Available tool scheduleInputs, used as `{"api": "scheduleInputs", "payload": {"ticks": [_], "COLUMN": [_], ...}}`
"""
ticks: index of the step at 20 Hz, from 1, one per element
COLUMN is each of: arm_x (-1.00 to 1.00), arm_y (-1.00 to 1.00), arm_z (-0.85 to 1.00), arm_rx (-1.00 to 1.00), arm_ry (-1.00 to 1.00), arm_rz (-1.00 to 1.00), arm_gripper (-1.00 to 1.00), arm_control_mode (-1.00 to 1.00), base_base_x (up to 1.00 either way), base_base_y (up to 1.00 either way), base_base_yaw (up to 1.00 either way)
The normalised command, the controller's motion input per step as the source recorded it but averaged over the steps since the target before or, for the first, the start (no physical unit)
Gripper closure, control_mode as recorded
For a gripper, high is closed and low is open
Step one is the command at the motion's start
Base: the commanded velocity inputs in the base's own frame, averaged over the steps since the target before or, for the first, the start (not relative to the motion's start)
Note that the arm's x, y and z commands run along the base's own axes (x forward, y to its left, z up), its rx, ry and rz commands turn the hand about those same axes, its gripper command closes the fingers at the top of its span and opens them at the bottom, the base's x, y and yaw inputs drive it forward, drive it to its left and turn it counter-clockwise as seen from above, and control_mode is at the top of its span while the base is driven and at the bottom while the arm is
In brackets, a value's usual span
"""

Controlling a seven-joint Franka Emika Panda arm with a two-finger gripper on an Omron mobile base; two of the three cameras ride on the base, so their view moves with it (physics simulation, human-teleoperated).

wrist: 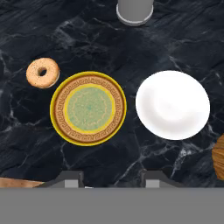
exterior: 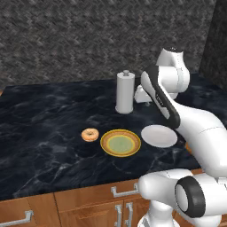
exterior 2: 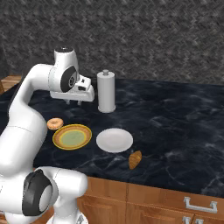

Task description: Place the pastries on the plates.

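A ring donut (exterior: 90,135) (exterior 2: 55,124) (wrist: 43,73) with orange-tan glaze lies on the dark marble counter, just left of the yellow-rimmed plate (exterior: 120,143) (exterior 2: 72,137) (wrist: 88,108) with a pale green centre. The plain white plate (exterior: 158,135) (exterior 2: 114,140) (wrist: 172,105) sits to the right of it. Both plates are bare. A brown oblong pastry (exterior 2: 135,159) (wrist: 218,157) rests on the counter near the front edge, right of the white plate. My gripper (exterior 2: 73,102) (wrist: 114,179) hovers high above the plates, pointing down, open and holding nothing.
A tall white cylindrical roll (exterior: 125,93) (exterior 2: 106,92) (wrist: 134,11) stands behind the plates. The counter's front edge (exterior 2: 144,183) runs above wooden drawers with metal handles. A dark stone wall closes the back.
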Motion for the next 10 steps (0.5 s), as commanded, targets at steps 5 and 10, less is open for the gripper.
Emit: {"api": "scheduleInputs", "payload": {"ticks": [5,10], "arm_x": [0.12,0.45], "arm_y": [0.25,0.49], "arm_z": [-0.22,-0.35], "arm_rx": [-0.02,0.00], "arm_ry": [0.00,0.01], "arm_rz": [0.00,0.00], "arm_gripper": [-1.00,-1.00], "arm_control_mode": [-1.00,-1.00], "base_base_x": [0.00,0.00], "base_base_y": [0.00,0.00], "base_base_yaw": [0.00,0.00]}}
